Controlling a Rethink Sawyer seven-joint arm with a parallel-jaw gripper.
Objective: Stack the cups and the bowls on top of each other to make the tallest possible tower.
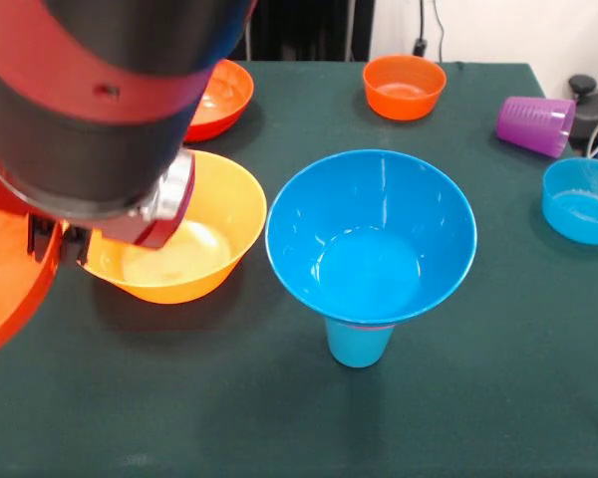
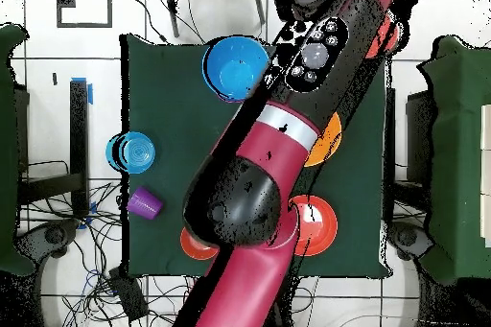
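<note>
The tower stands at centre front: a large blue bowl (image 1: 371, 234) (image 2: 235, 66) sits on a light blue cup (image 1: 359, 344), with a thin pink rim showing between them. My gripper (image 1: 55, 244) is mostly hidden under the thick wrist, to the left of the tower. It holds the rim of a large red-orange bowl (image 1: 2, 279) (image 2: 387, 32), which hangs tilted at the left edge. Just behind the gripper sits a large yellow-orange bowl (image 1: 184, 239) (image 2: 328, 141). A purple cup (image 1: 535, 124) (image 2: 146, 201) lies on its side at the right.
A second red-orange bowl (image 1: 221, 95) (image 2: 314, 223) sits at the back left, and a small orange bowl (image 1: 404, 86) (image 2: 197, 244) at the back centre. A small blue bowl (image 1: 583, 201) (image 2: 132, 152) stands by the right edge. My arm (image 2: 288, 141) crosses the green table (image 1: 279, 418).
</note>
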